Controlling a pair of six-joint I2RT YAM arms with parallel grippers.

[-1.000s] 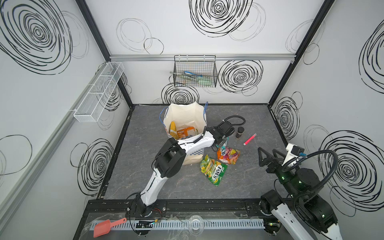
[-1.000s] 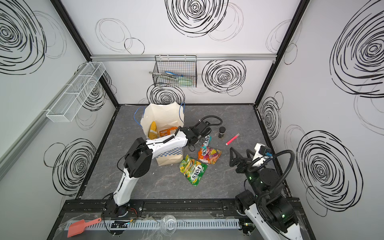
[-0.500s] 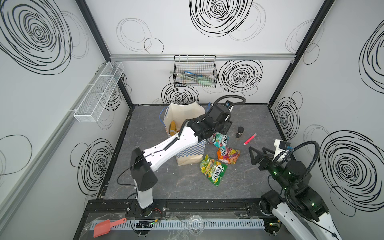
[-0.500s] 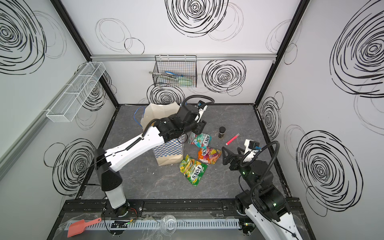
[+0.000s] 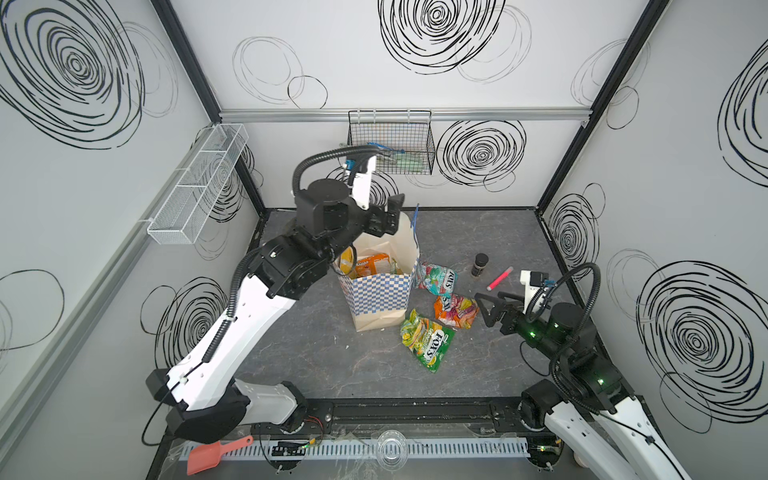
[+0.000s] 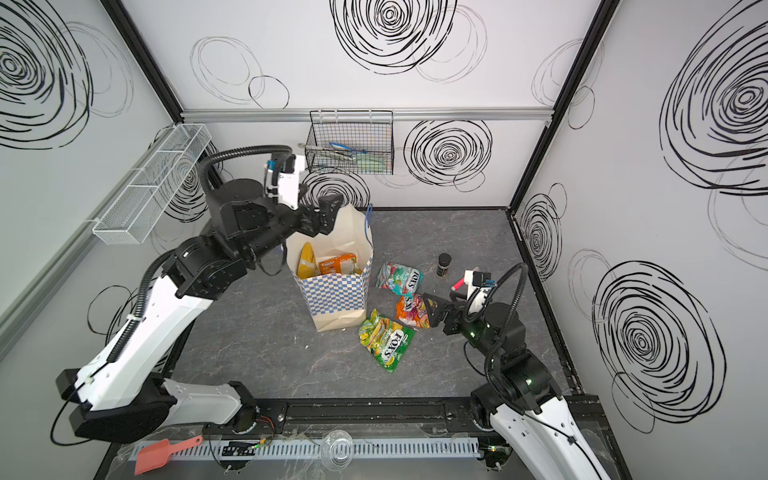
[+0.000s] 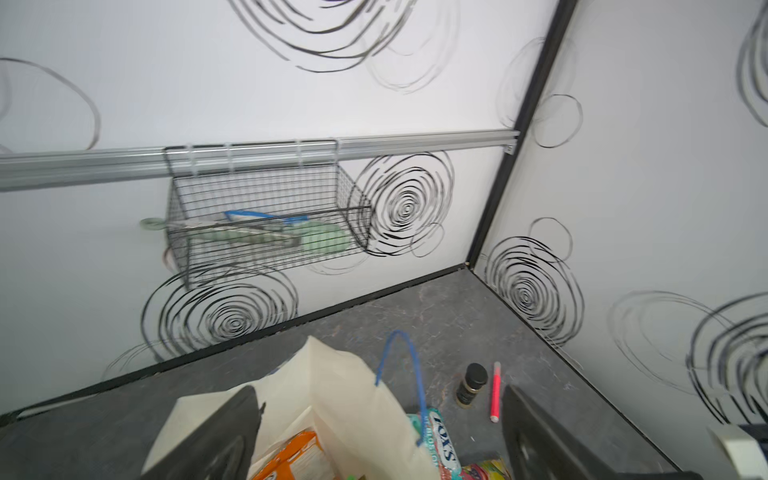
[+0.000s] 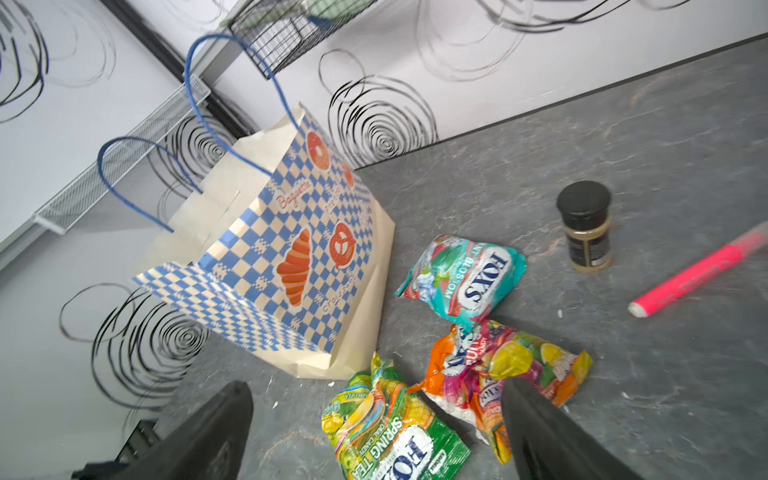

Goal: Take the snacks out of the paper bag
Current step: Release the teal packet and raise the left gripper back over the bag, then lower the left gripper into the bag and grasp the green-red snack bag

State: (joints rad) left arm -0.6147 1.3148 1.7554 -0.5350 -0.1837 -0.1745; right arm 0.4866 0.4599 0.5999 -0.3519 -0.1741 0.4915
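Your grey counter (image 5: 478, 232) sits within swirl-scribbled walls (image 5: 353, 75). The paper bag (image 5: 378, 299) stands mid-counter, three snacks (image 5: 426, 340) beside it, others inside. Your left claw (image 7: 379, 392) gapes empty above its mouth, and the right claw (image 8: 376, 386) gapes over the orange packet (image 5: 453, 309).

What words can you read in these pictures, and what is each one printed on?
"Baguette", "croissant": paper bag
"FOX'S", "BLOSSOM": teal packet
"FOX'S", "SPRING TEA": green packet
Orange packet: too crumpled to read whole.
Jar label: too small to read.
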